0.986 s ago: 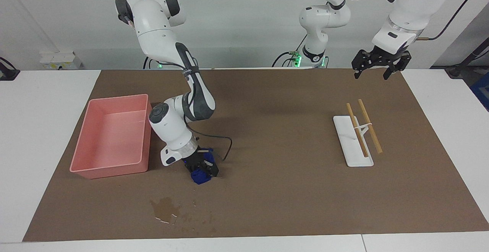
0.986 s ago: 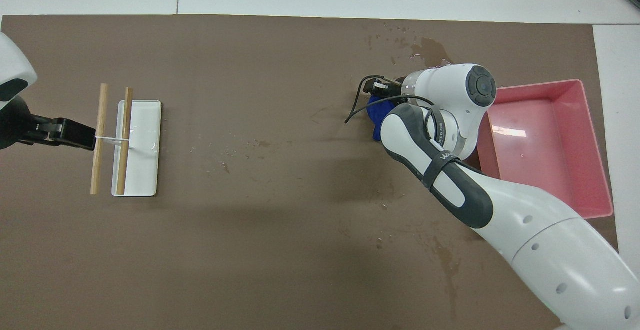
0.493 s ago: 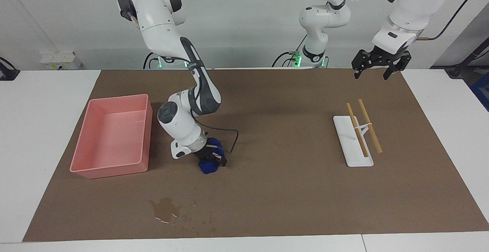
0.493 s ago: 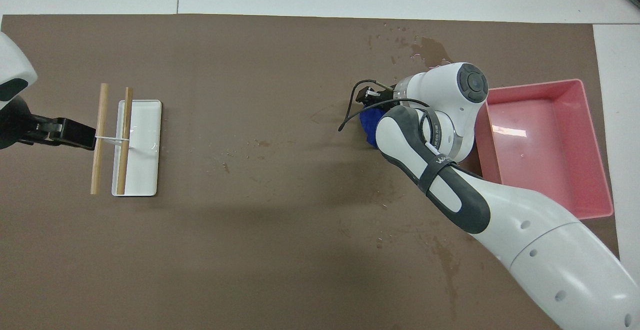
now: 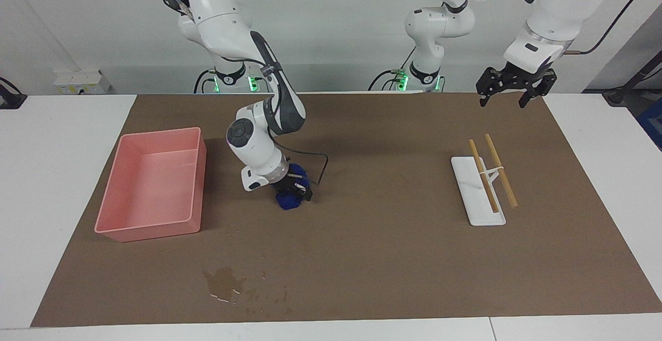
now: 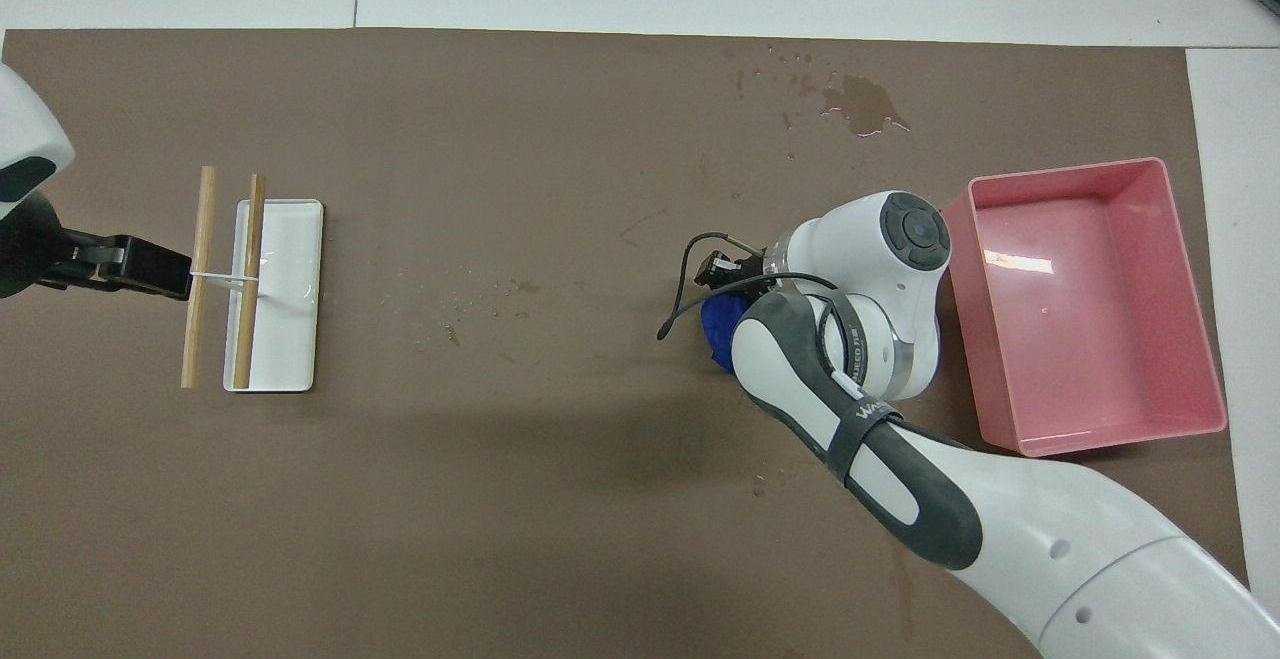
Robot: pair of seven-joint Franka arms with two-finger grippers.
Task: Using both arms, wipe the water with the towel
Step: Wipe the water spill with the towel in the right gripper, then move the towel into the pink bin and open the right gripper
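Note:
My right gripper (image 5: 295, 194) is shut on the blue towel (image 5: 288, 202), which is bunched and pressed down on the brown mat beside the pink tray. In the overhead view the right gripper (image 6: 724, 291) and the towel (image 6: 716, 331) show just past the white wrist, which hides part of both. Faint water specks (image 6: 520, 287) lie mid-mat, toward the left arm's end from the towel. My left gripper (image 5: 503, 101) is open and empty. It waits in the air over the left arm's end of the mat, and it also shows in the overhead view (image 6: 165, 274).
A pink tray (image 5: 155, 134) (image 6: 1060, 174) stands at the right arm's end. A glossy blotch (image 5: 223, 281) (image 6: 860, 104) lies farther from the robots than the towel. A white stand (image 5: 478, 217) (image 6: 290, 269) with two wooden rods sits at the left arm's end.
My right gripper has dragged the towel across the mat toward the robots and a little toward the left arm's end, away from the glossy blotch. The left arm has not moved.

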